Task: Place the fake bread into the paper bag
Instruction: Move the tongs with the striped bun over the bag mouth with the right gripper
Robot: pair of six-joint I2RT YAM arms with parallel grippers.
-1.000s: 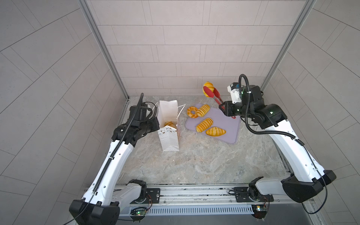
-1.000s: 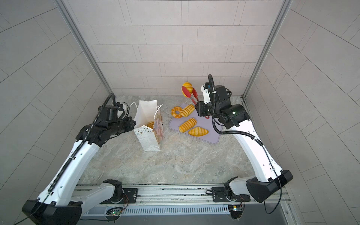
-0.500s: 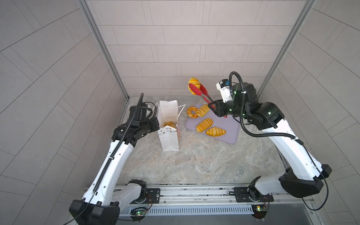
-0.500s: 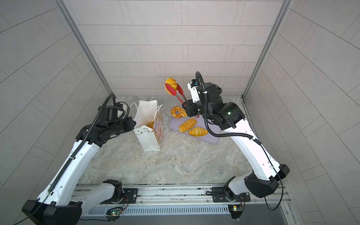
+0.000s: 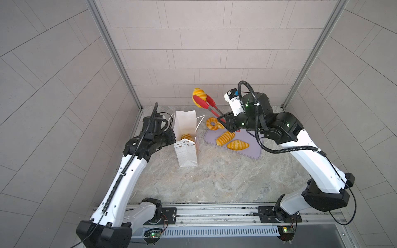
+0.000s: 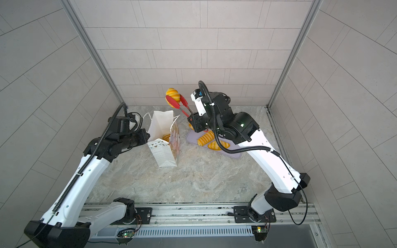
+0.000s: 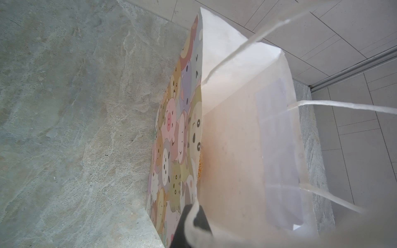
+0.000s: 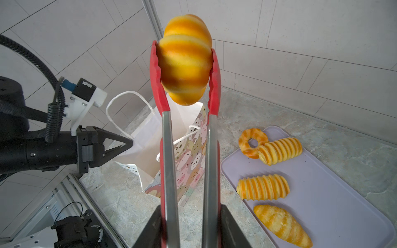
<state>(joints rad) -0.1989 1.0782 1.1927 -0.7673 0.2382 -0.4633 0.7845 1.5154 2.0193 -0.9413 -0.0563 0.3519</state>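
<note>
In both top views the right gripper (image 5: pixel 226 121) was clamped on the handles of the red-tipped tongs (image 5: pixel 209 105), and their tips squeezed a striped bun (image 5: pixel 198 94) held high over the far edge of the tabletop (image 5: pixel 214 182). The paper bag (image 5: pixel 187 152) stood upright toward the far left corner, one loaf (image 5: pixel 186 136) already inside, the left gripper (image 5: pixel 172 135) pinched tight on its rim. From the left wrist, a dark fingertip (image 7: pixel 180 234) showed against the bag's paper edge. From the right wrist, the bun sat firmly between both tips; a ring (image 8: pixel 253 142) and three loaves (image 8: pixel 263 190) lay on the lilac tray (image 8: pixel 333 193) beside the bag.
</note>
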